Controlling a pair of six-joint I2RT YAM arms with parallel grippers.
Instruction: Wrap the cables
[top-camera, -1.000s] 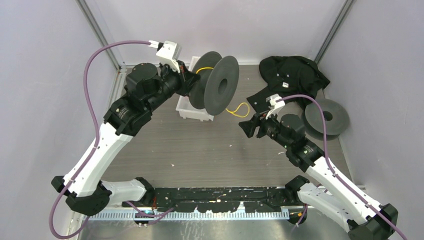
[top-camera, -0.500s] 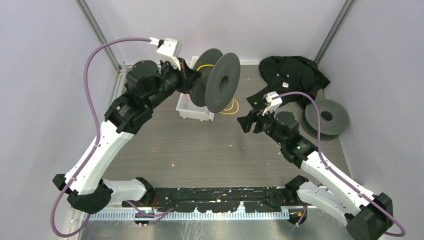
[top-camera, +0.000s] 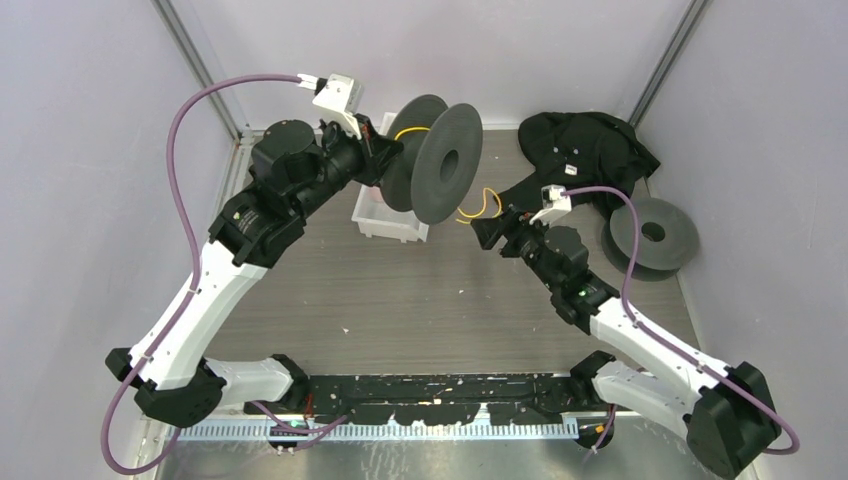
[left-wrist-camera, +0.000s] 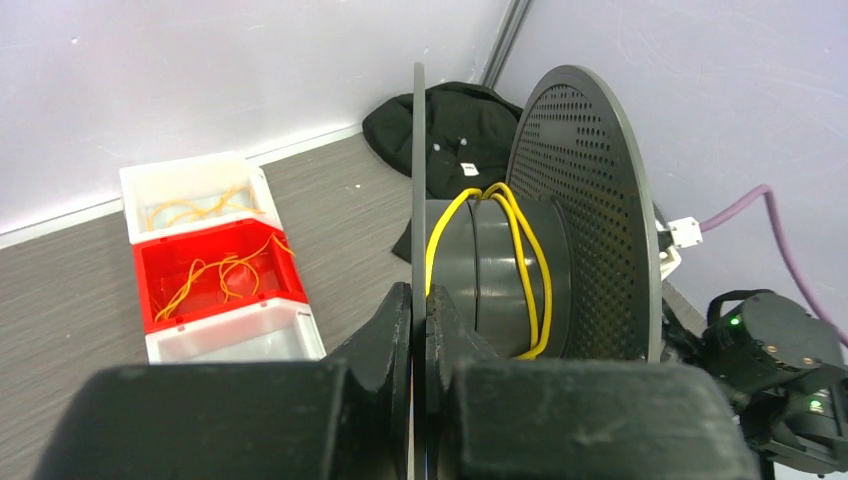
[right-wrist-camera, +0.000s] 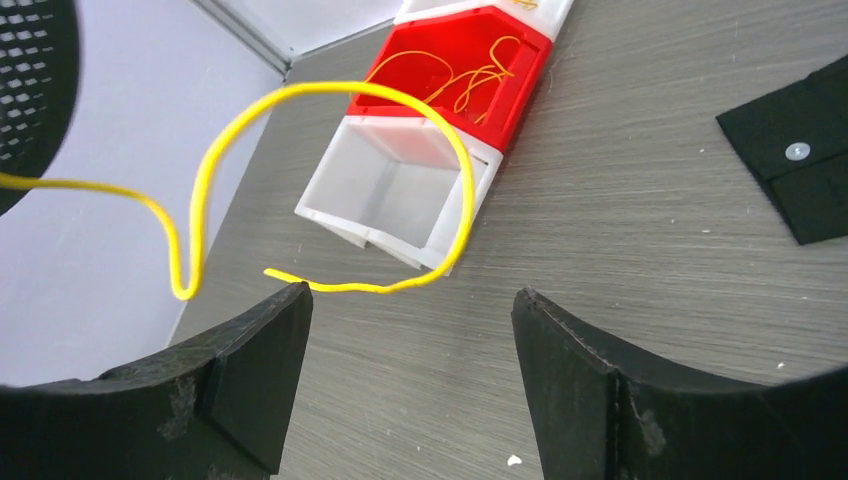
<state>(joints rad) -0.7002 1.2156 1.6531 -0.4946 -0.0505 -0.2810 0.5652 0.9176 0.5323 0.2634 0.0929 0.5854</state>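
Table (top-camera: 400, 300): grey wood-grain top, walled in on three sides.

Left arm (top-camera: 230, 270): reached to the far left, wrist turned toward the centre. Right arm (top-camera: 620, 325): reached toward the table's middle.

Dark grey spool (top-camera: 445, 165): held on edge, off the table, above the bin. The left wrist view showed its far flange perforated (left-wrist-camera: 580, 200).

Black cloth (top-camera: 585, 150): bunched in the far right corner.

Second spool (top-camera: 652, 235): lay flat near the right wall, just beside the cloth.

Bin (top-camera: 385, 225): white, with a red middle compartment (left-wrist-camera: 215, 250), partly under the held spool.

Left gripper (left-wrist-camera: 418, 300): clenched on the thin edge of the spool's near flange, one finger on each face.

Right gripper (right-wrist-camera: 408, 295): jaws spread wide, grasping nothing. It sat low, just right of the held spool (top-camera: 485, 232).

Yellow cable (top-camera: 480, 205): a few turns lay wound on the spool hub (left-wrist-camera: 520, 250). The rest trailed off the spool toward the right gripper as a loose loop in the air (right-wrist-camera: 330, 90). Its free end hung just ahead of the open fingers, close to the left-hand one as seen from the right wrist; contact could not be made out.

Loose yellow cords (left-wrist-camera: 215, 275): tangled in the red compartment, with more in the white compartment beyond it.
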